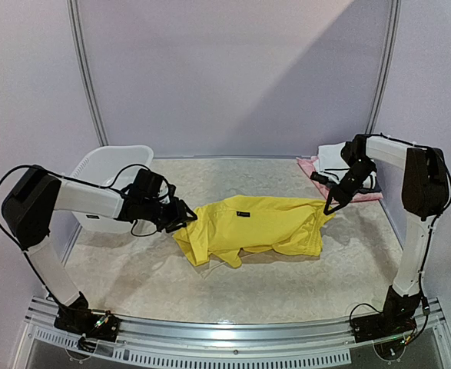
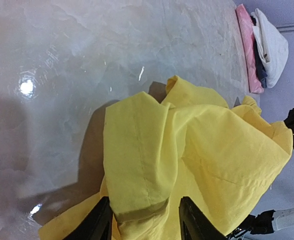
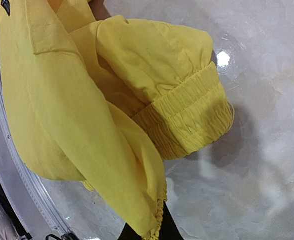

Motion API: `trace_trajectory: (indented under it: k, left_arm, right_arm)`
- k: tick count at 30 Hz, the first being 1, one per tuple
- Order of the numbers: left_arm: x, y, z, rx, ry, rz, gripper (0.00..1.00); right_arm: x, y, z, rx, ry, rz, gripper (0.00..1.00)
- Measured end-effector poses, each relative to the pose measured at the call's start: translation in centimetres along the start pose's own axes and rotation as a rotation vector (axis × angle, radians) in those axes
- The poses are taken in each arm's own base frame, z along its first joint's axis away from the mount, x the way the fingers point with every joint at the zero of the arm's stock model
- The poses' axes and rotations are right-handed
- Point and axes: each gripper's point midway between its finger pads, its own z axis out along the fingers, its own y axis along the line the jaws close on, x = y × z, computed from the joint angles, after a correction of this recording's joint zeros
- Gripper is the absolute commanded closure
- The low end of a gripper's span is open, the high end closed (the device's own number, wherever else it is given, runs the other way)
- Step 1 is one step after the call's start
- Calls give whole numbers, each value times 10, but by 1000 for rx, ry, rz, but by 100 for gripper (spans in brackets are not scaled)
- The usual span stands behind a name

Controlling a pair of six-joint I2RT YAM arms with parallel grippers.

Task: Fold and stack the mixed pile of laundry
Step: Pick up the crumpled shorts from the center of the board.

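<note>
Marbled table [image 1: 210, 284] holds yellow shorts [image 1: 263, 224] lying lengthwise left-right, waistband toward right

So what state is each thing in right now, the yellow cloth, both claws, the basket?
yellow shorts: unfolded, crumpled, stretched between both grippers
left gripper: open, fingers astride a fold of the shorts
right gripper: shut on the shorts' gathered edge
white basket: upright, behind the left arm
folded stack: resting at far right, pink at the bottom

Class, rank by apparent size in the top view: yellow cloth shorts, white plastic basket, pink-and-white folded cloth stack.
yellow cloth shorts
white plastic basket
pink-and-white folded cloth stack
The last two are partly hidden: their order is unsure.
</note>
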Motion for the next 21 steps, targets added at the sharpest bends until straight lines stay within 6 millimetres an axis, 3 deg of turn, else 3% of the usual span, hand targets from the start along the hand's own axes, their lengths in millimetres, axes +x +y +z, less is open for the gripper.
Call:
trace_trajectory:
  k: [4,13,18,21]
  left_arm:
    - [-2,-3,3,25,-8,-8,65]
    - [-5,-8,4,51,-19,3,98]
    - [-11,-12,-1,21,-28,61,100]
    - [-30,-35,-18,9,-57,152,100]
  right_arm:
    - [0,0,0,1,-1,-1,100]
    - [-1,2,-4,8,-8,-6,100]
    - [-2,3,-6,13,-13,-6,100]
    - [-7,4,-17,36,-32,-9,100]
